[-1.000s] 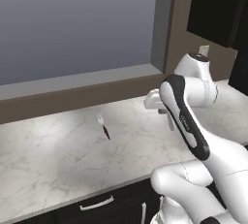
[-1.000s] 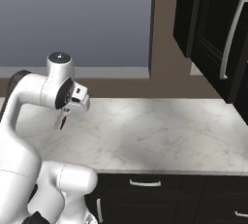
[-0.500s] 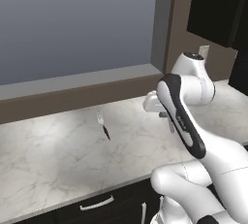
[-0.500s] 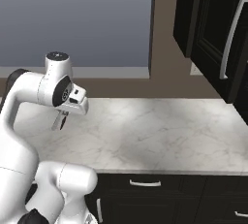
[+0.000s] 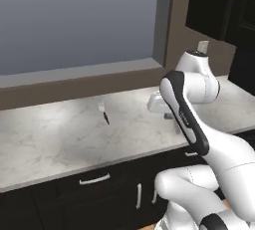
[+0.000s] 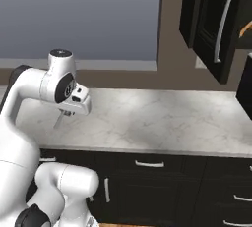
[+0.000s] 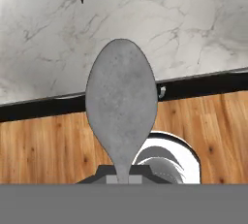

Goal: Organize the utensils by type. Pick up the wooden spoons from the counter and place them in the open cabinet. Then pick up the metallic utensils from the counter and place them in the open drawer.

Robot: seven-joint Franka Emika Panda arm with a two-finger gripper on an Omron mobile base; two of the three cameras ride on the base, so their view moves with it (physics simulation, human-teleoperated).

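I had the gripper (image 6: 61,118) pinching the small silver spoon (image 7: 121,106) by its handle, held off the counter (image 6: 162,118) near its front edge. The fork (image 5: 104,114) lay flat on the marble w/ its dark handle toward me, well apart from the arm.

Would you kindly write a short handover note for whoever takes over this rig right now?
End effector: shut on the small all-silver spoon, held above the white marble counter.
Small silver fork with a dark handle: lying on the counter below the window.
Done: silver spoon picked up. An orange-brown shape shows at the right edge of the right base view, by the black upper cabinets; I cannot tell what it is.
Left: place the silver spoon in the open drawer, then fetch the fork and place it there too.
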